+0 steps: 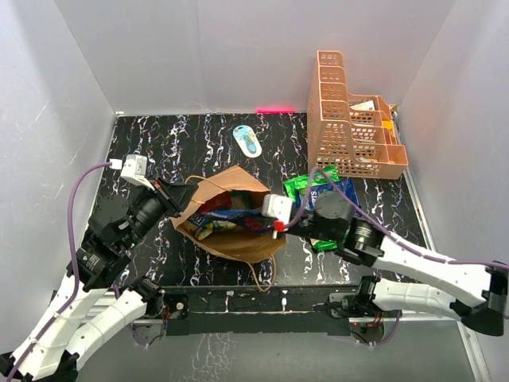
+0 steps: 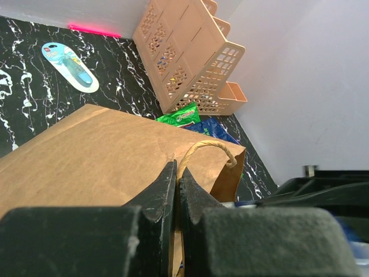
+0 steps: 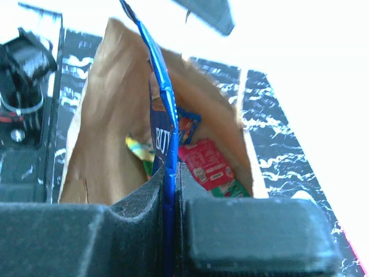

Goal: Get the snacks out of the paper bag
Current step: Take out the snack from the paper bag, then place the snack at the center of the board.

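Top external view: we log a black, white-veined marbled table (image 1: 159, 139) enclosed by pale walls, with both arms reaching in from its near edge.

Brown kraft paper bag (image 1: 238, 245): lies on its side at the middle of the table, nearer the near edge. Its mouth gapes and we can see packets inside.

Orange plastic lattice basket (image 1: 350, 119): stands at the far right corner, apart from the bag.

Left gripper (image 2: 177, 173): jaws pressed together on the bag's thin twisted paper handle (image 2: 210, 147), at the bag's left side.

Right gripper (image 3: 170, 173): at the bag's mouth, jaws clamped on a blue glossy packet (image 3: 158, 104). In the right wrist view the packet stands on edge between the fingers, its upper part rising in front of the bag's opening.

Inside the bag we note a red packet (image 3: 204, 164) and a yellow-green packet (image 3: 138, 147), both lying deeper than the gripped one.

Outside the bag, a green-and-white packet (image 1: 306, 187) and a dark blue packet (image 1: 342, 191) lie touching on the table between bag and basket, partly under the right arm.

Small blue-and-white oval object (image 1: 247, 141): flat on the table near the middle of the far edge, well apart from the bag.
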`<state>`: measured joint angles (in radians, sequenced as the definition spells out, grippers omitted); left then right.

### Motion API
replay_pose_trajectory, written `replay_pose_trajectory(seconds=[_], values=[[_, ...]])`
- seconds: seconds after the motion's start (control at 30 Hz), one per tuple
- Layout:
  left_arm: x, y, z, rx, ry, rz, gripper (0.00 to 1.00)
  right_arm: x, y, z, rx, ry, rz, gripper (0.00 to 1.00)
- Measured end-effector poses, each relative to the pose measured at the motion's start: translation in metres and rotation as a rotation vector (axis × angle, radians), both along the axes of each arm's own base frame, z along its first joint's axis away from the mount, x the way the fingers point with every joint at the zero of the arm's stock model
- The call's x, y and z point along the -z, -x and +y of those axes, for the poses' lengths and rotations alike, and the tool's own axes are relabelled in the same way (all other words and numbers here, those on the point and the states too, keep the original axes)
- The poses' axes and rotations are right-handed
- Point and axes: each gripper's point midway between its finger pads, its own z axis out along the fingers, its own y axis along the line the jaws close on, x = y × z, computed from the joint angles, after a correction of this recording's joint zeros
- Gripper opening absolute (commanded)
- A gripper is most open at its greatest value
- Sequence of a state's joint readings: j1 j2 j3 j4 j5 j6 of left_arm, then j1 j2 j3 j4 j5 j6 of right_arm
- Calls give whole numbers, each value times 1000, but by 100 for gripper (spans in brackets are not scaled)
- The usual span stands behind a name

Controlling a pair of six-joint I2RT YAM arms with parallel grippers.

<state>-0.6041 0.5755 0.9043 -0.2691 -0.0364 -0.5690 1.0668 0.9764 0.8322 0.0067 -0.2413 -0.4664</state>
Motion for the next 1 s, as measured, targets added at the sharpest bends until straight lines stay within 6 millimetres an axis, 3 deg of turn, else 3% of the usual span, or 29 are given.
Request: replay_pose_trajectory(seconds=[0.27,0.37,0.53,0.6,0.8,1.0], values=[[1,-1,0,-3,3,9,0,-102,-1,-51,195,-270,127,8],[1,-1,-1,-3,5,11,0,-123,-10,-73,303,-359,160,8],[2,-2,-1,-4,7,16,0,-133,-37,-113,554,-473,191,8],[2,-2,-2,-4,6,19,0,-131,-50,-129,669,-508,187,8],[4,-4,-3,-4,5,29,0,-96,-89,-173,1069,-556,189,8],[6,-5,-5,-2,9,40,0,-21,-136,-190,1332,-569,301,8]])
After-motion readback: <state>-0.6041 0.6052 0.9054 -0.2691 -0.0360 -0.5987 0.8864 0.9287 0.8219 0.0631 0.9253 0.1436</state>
